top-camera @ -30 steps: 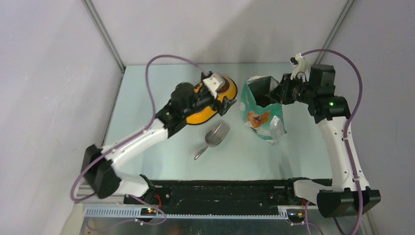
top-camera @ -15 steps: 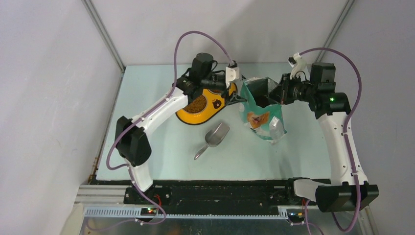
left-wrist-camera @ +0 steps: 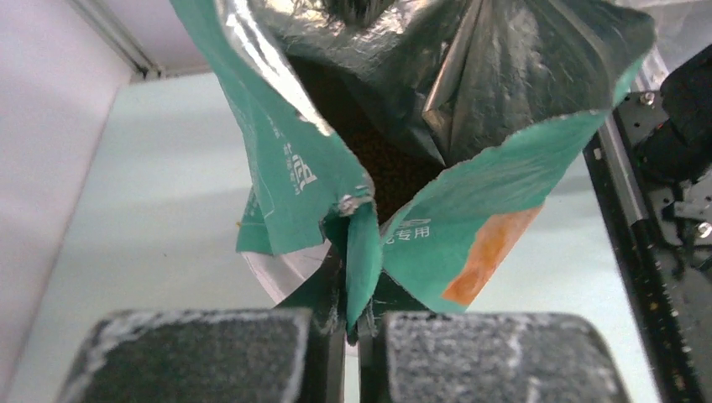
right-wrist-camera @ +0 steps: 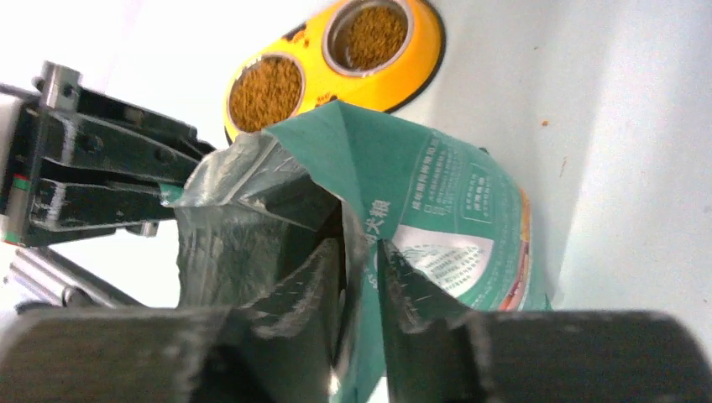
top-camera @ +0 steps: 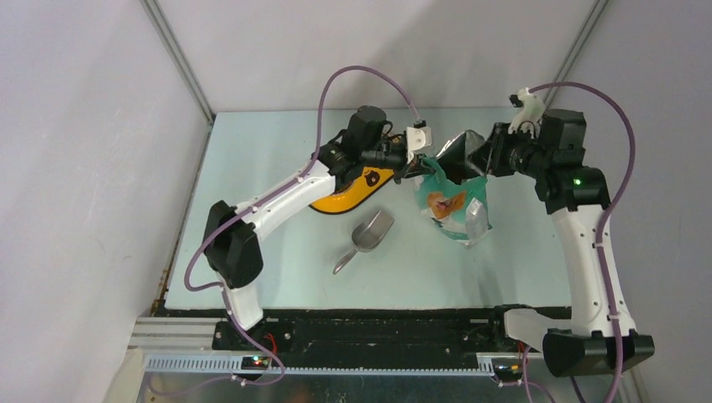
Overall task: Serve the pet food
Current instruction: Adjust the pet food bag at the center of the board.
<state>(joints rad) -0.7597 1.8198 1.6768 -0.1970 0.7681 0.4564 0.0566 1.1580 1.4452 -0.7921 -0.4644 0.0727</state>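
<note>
The pet food [right-wrist-camera: 267, 89] fills both cups of the yellow bowl [top-camera: 348, 197], and more of it shows dark inside the open bag [left-wrist-camera: 395, 172]. The teal-and-white bag [top-camera: 449, 206] stands upright at the table's middle right. My left gripper [left-wrist-camera: 353, 323] is shut on a fold of the bag's left rim. My right gripper [right-wrist-camera: 359, 252] straddles the opposite rim, its jaws a little apart with the bag wall between them. In the top view the left gripper [top-camera: 422, 165] and the right gripper [top-camera: 480, 159] face each other across the bag's mouth.
A grey metal scoop [top-camera: 369, 235] lies on the table in front of the bowl, left of the bag. My left forearm crosses above the bowl. Walls close the table at the back and on both sides.
My left arm swung from over the bowl across to the bag's left rim and shut on it. The right gripper's jaws have parted slightly, and the bag's left rim is pinched inward.
</note>
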